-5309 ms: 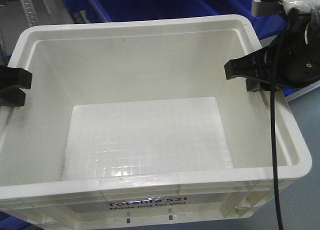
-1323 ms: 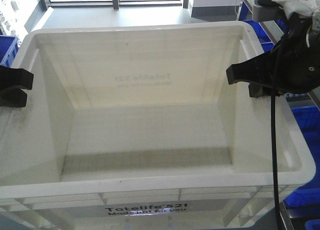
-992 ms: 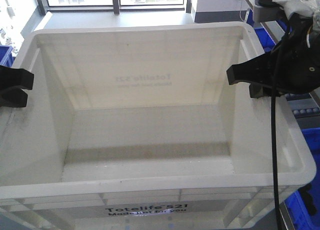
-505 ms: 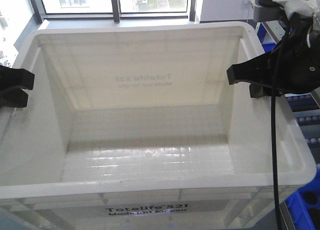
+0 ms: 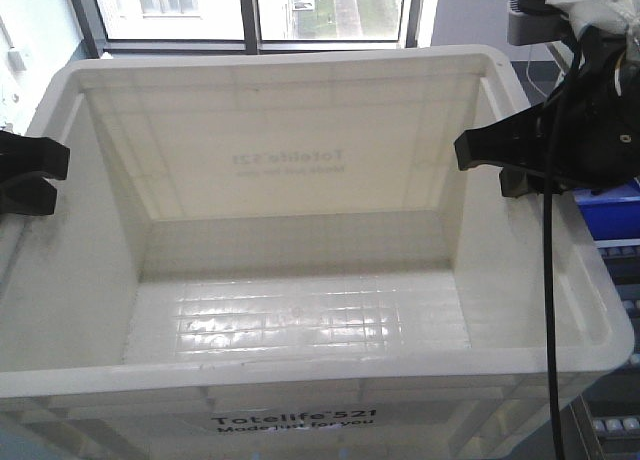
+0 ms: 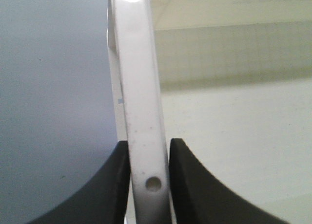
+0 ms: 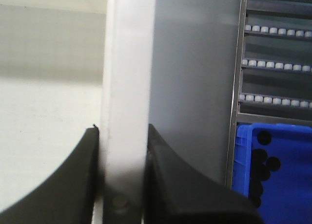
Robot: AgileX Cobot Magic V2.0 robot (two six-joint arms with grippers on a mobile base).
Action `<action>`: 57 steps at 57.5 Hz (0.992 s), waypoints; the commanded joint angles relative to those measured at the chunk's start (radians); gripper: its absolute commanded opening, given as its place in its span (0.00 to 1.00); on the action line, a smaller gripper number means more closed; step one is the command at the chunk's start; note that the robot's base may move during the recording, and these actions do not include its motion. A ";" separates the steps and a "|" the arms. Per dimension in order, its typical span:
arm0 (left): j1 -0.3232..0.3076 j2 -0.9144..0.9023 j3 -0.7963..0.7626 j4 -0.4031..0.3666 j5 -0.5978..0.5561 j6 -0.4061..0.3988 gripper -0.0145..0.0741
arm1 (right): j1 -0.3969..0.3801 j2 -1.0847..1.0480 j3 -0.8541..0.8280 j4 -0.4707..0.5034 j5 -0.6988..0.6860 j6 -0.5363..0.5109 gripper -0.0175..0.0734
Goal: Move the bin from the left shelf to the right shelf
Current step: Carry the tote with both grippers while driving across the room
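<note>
On bin (image 5: 290,130) rims, left hand (image 6: 149,148), right hand (image 7: 123,134) clamped

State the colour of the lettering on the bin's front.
Black lettering on the white bin; front-facing view shows it best.

Your left gripper (image 6: 148,153) clamps the white bin (image 6: 136,78) at its rim, with one black finger (image 6: 105,190) pressed against each side of the upright edge. A small round hole (image 6: 153,184) marks the rim between them. To the right lies the bin's pale, faintly gridded inside; to the left, a plain grey-blue surface (image 6: 53,87).
</note>
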 commanded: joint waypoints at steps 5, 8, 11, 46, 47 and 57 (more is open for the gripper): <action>-0.005 -0.028 -0.044 0.014 -0.093 0.022 0.16 | -0.001 -0.037 -0.043 -0.062 -0.056 -0.026 0.19; -0.005 -0.028 -0.044 0.014 -0.093 0.022 0.16 | -0.001 -0.037 -0.043 -0.062 -0.056 -0.026 0.19; -0.005 -0.028 -0.044 0.014 -0.093 0.022 0.16 | -0.001 -0.037 -0.043 -0.062 -0.056 -0.026 0.19; -0.005 -0.028 -0.044 0.014 -0.093 0.022 0.16 | -0.001 -0.037 -0.043 -0.062 -0.041 -0.026 0.19; -0.005 -0.028 -0.044 0.014 -0.093 0.022 0.16 | -0.001 -0.037 -0.043 -0.062 -0.041 -0.026 0.19; -0.005 -0.028 -0.044 0.014 -0.093 0.022 0.16 | -0.001 -0.037 -0.043 -0.062 -0.041 -0.026 0.19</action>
